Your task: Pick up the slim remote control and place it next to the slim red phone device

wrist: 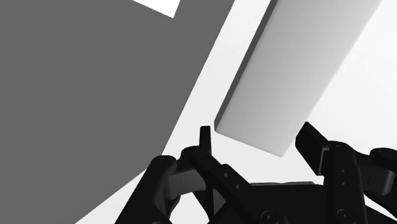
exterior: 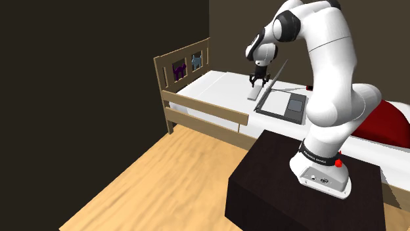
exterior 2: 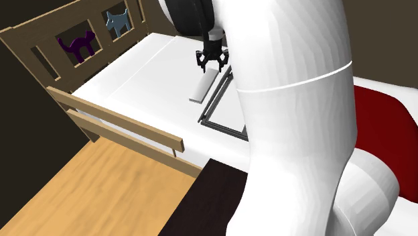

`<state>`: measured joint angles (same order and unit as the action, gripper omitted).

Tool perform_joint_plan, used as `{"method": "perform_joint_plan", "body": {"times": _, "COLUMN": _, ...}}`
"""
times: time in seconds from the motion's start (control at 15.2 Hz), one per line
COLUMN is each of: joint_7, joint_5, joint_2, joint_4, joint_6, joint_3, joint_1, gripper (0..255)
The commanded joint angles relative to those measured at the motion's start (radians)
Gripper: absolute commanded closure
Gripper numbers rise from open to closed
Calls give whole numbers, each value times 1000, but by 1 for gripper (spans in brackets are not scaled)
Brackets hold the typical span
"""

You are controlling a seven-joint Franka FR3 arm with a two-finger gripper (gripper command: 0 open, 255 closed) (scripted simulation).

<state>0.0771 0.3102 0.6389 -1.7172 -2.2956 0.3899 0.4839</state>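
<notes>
Presently, the gripper point(wrist: 256, 130) is held open, fingers point(wrist: 321, 146) set astride the near end of the slim remote point(wrist: 299, 63), untouched, so that its narrow width can be clamped.

No text can be read, faint white lettering on the black band point(exterior: 315, 156) at the white arm's point(exterior: 328, 72) foot, too small to make out

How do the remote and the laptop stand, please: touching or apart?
Apart: the wrist view shows a strip of white bed between remote and laptop.
</notes>
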Motion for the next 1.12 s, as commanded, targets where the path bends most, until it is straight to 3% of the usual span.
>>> {"method": "perform_joint_plan", "body": {"times": 0.0, "joint_7": -6, "joint_5": -9, "joint_2": -19, "joint_4": 0, "joint_6": 19, "joint_3": 7, "joint_1": -6, "gripper": 255}}
{"method": "perform_joint_plan", "body": {"times": 0.46, "joint_7": -22, "joint_5": -34, "joint_2": -74, "joint_4": 11, "joint_6": 82, "joint_3": 25, "joint_1": -18, "gripper": 255}}
{"method": "perform_joint_plan", "body": {"times": 1.06, "joint_7": 148, "joint_5": 3, "joint_2": 44, "joint_4": 205, "joint_6": 167, "joint_3": 34, "joint_1": 170, "gripper": 255}}
